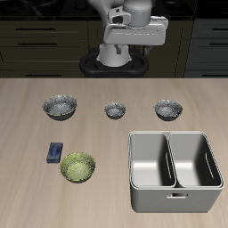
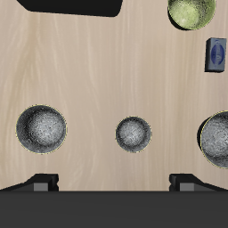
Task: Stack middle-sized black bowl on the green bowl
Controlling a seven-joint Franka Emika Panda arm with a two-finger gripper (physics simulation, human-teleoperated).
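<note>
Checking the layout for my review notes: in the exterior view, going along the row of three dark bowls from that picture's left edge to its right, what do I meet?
Widest dark speckled bowl → smallest dark speckled bowl → middle-sized black bowl with silvery-grey speckled inside.

Three dark bowls in row: middle-sized black bowl [image 2: 42, 129], smallest bowl [image 2: 134, 134], largest bowl [image 2: 216, 140]; green bowl [image 2: 191, 12] apart.

We see three dark bowls, speckled silvery-grey inside: middle-sized black bowl [image 1: 166, 109], wider one [image 1: 60, 107], smallest one [image 1: 115, 110]. Green bowl [image 1: 77, 166] yellow-green, mottled inside. Small box [image 1: 54, 152] dark blue. Double bin [image 1: 175, 170] plain grey. Tabletop [image 1: 107, 191] pale wood grain.
</note>
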